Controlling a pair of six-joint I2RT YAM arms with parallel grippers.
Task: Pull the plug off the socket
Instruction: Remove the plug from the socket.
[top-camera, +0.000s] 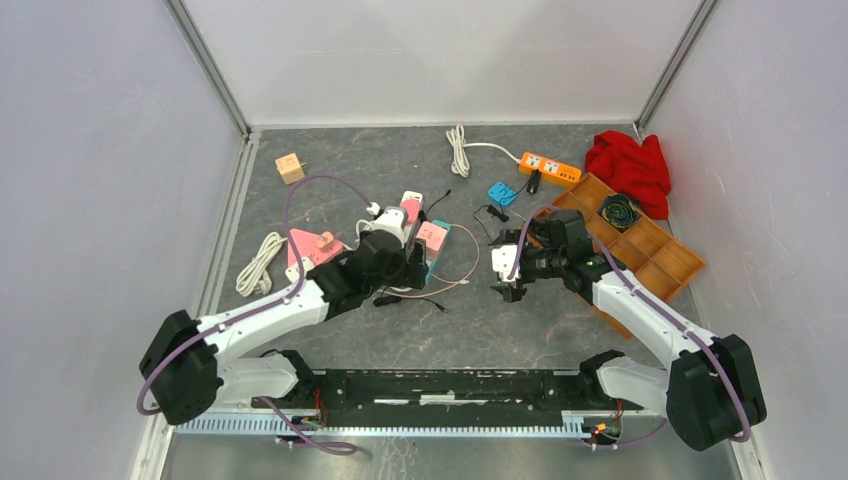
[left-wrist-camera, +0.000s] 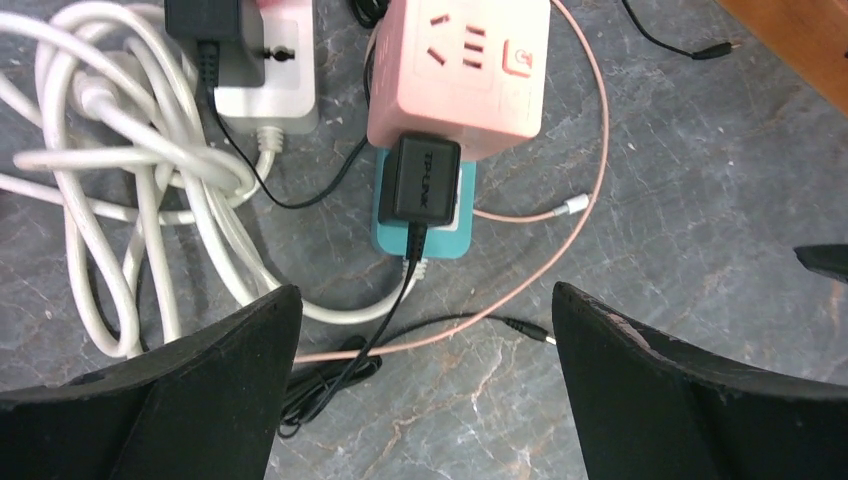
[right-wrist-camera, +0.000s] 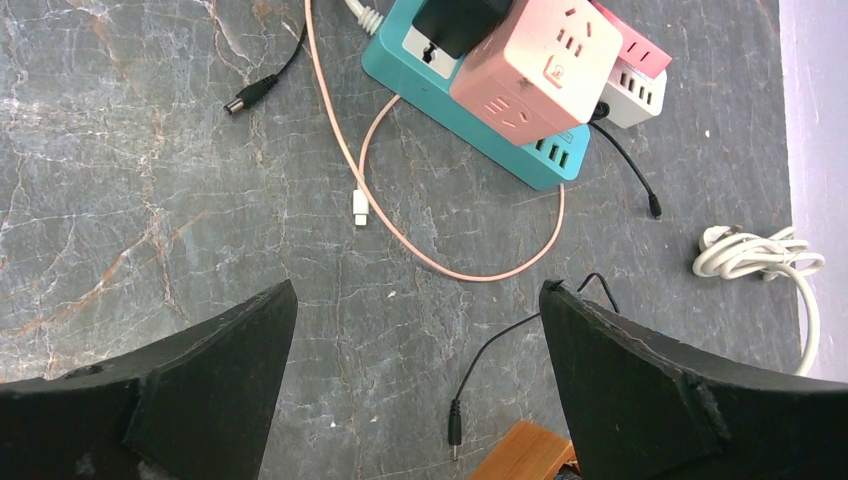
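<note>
1. The left gripper (left-wrist-camera: 422, 290) hangs directly over the black plug (left-wrist-camera: 420, 180). Its jaws are spread fully and hold nothing. One finger (left-wrist-camera: 230, 380) sits to each side of the plug's line, probably so that a straight descent brackets the plug body.
2. The black plug is seated in the end socket of the teal power strip (left-wrist-camera: 425, 240), near the table's middle. Its cord trails back between the open fingers.
3. A pink cube adapter (left-wrist-camera: 460, 70) is plugged into the same strip, directly behind the plug and touching it or nearly so. The clear faces for gripping therefore appear to be the plug's two sides.
4. The right gripper (right-wrist-camera: 416, 283) is also fully open and empty. It hovers over bare table (right-wrist-camera: 150, 150), apart from the strip's far end. Judgement: it is not placed to press the strip down while the other arm pulls.
5. Clutter is close by: a white cable bundle (left-wrist-camera: 130, 170) and a white strip (left-wrist-camera: 265, 80) to one side, and a pink cable (left-wrist-camera: 590, 180) looping past the plug.
6. Status: the plug is not yet gripped, so the pull is not started.
7. Risk: an unpinned strip may lift along with the plug.
</note>
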